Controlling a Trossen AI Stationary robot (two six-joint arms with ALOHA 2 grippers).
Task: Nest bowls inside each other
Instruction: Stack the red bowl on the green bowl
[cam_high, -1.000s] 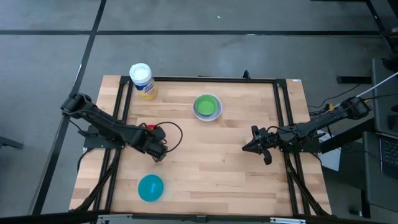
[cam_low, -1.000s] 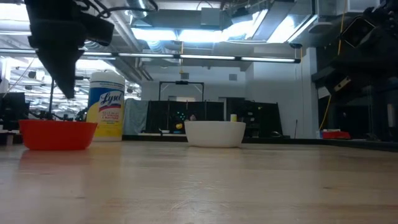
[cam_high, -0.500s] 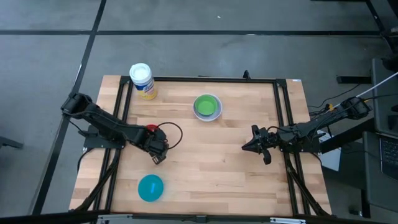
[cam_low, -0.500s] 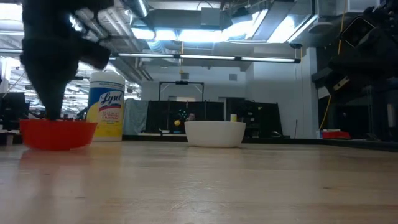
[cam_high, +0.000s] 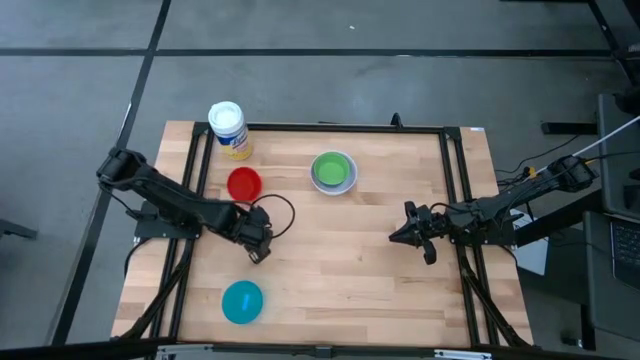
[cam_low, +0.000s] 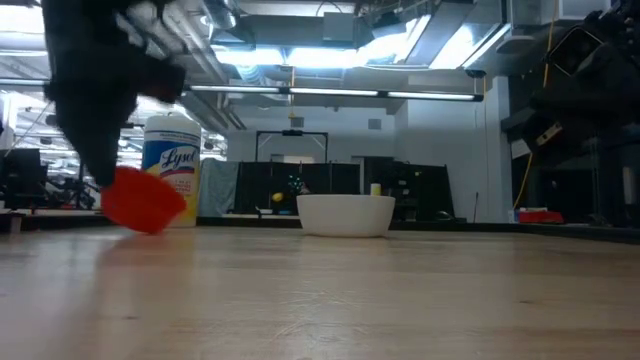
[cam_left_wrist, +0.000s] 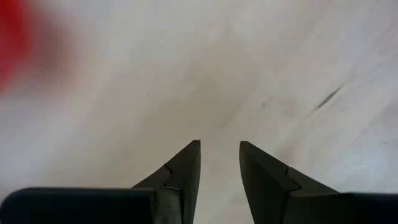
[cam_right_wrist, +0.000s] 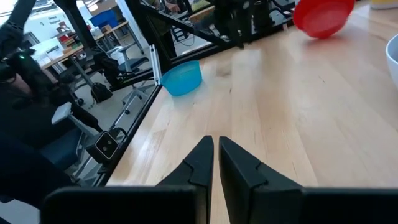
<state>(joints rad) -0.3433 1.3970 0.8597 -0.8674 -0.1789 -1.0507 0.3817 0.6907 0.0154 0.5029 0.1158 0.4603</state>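
Observation:
A red bowl (cam_high: 243, 184) is at the far left of the table, apart from both grippers; in the low view the red bowl (cam_low: 143, 200) is tipped to one side. A green bowl (cam_high: 331, 170) sits nested in a white bowl (cam_low: 345, 215) at the far middle. A teal bowl (cam_high: 242, 302) rests on its base near the front left. My left gripper (cam_high: 257, 250) points down at bare wood between the red and teal bowls, open, with nothing between its fingers (cam_left_wrist: 186, 168). My right gripper (cam_high: 398, 236) hovers at the right, shut and empty.
A white-lidded jar with a yellow label (cam_high: 230, 130) stands at the far left corner. A dark cable (cam_high: 280, 212) loops over the wood beside my left gripper. Black rails (cam_high: 455, 200) run along the table's sides. Bare wood lies between the two grippers.
The red bowl, which lay right at my left gripper, has shifted a little toward the table's far edge and now is tipped over to one side. My left gripper has tilted more steeply downward over the spot where the bowl was.

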